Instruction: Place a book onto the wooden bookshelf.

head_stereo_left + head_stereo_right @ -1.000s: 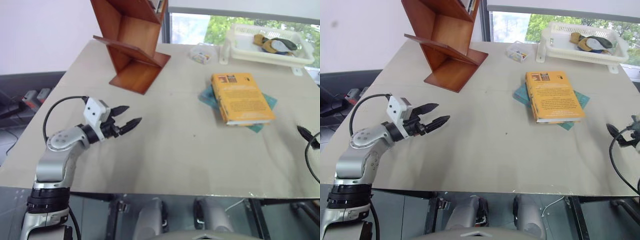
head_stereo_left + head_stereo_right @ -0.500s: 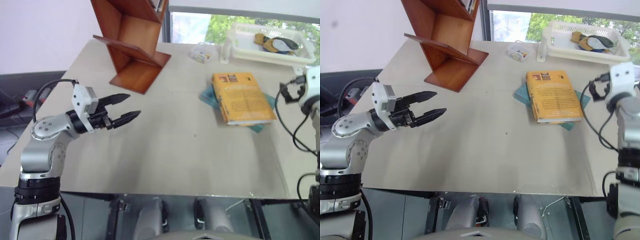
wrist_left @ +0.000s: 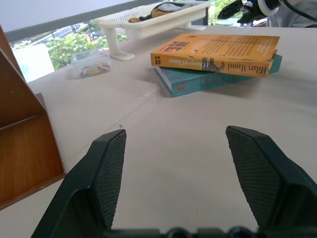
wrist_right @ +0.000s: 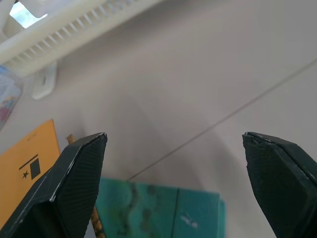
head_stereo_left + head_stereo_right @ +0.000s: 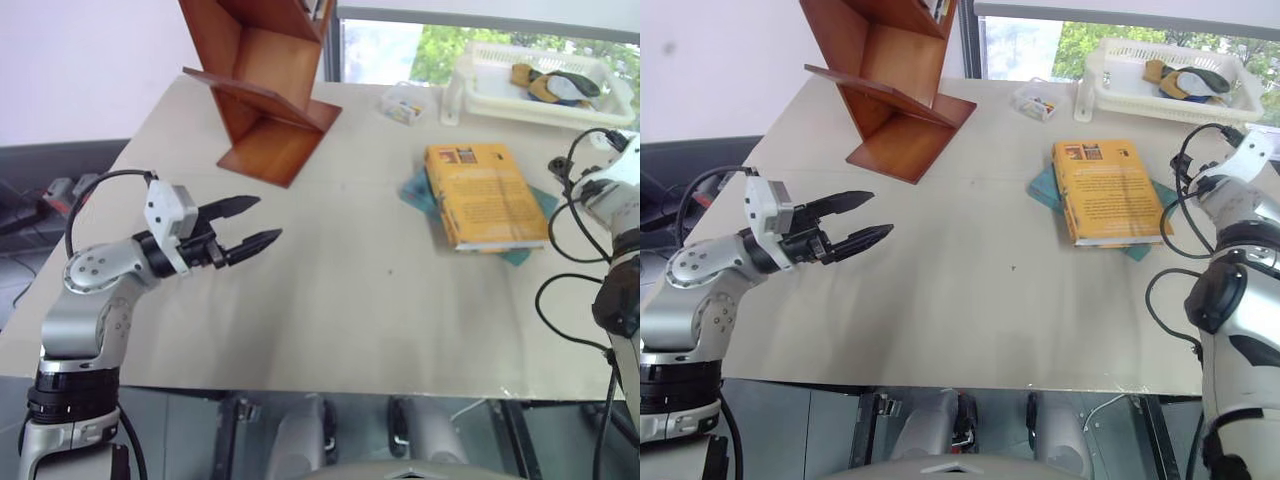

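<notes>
The book (image 5: 485,195), thick and orange-yellow, lies flat on a thinner teal book (image 5: 522,252) at the table's right side. The wooden bookshelf (image 5: 262,90) stands at the far left, its slanted boards reddish-brown. My left gripper (image 5: 262,220) hovers open over the table's left part, pointing toward the books, with nothing between its fingers (image 3: 110,173). My right gripper (image 4: 173,135) is open just beyond the right far corner of the book stack. The orange cover's corner (image 4: 25,173) and the teal book (image 4: 163,213) lie below it. It holds nothing.
A white plastic basket (image 5: 500,95) with some objects stands at the far right. A small clear box (image 5: 402,104) sits between basket and shelf. Black cables (image 5: 575,230) loop around the right arm. Bare tabletop (image 5: 350,300) lies between the left gripper and the books.
My right arm has swung forward from the table's right edge to the books' far right corner. My left gripper has risen a little and stays open.
</notes>
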Tool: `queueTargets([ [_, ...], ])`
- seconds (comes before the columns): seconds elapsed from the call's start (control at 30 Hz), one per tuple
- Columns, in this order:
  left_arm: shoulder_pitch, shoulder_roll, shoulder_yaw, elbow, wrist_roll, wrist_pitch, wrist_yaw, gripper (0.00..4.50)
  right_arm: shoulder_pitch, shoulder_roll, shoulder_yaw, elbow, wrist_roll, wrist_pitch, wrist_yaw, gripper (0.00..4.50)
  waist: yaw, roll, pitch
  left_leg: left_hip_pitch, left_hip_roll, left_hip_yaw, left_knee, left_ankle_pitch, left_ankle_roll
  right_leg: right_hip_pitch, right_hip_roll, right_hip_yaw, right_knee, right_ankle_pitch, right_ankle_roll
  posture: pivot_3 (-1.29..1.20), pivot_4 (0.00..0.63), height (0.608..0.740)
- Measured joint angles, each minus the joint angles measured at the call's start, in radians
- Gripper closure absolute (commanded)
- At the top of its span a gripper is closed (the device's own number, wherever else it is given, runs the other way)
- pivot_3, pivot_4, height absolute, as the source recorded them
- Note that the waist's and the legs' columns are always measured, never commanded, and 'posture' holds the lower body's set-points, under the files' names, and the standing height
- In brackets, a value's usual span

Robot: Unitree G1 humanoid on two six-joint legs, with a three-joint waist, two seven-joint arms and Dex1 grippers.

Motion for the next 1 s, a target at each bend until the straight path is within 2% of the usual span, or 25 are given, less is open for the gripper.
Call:
queueTargets([
  [0.37, 0.045, 0.0, 0.011, -0.04, -0.001, 0.0, 0.034, 0.96, -0.007, -0.004, -0.09, 0.05, 0.12, 0.084, 0.018, 0.0, -0.018, 0.0, 0.0, 0.0, 0.0, -0.003, 0.0, 0.0, 0.0, 0.0, 0.0, 0.0, 0.0, 0.002, 0.003, 0.0, 0.15, 0.712],
  [1.0, 0.1, 0.015, 0.022, -0.059, 0.0, 0.004, 0.064, 0.96, -0.006, -0.005, -0.018, 0.065, 0.093, 0.169, 0.176, 0.0, -0.018, 0.0, 0.0, 0.0, 0.0, -0.003, 0.0, 0.0, 0.0, 0.0, 0.0, -0.001, 0.0, 0.002, 0.002, 0.0, 0.15, 0.712],
])
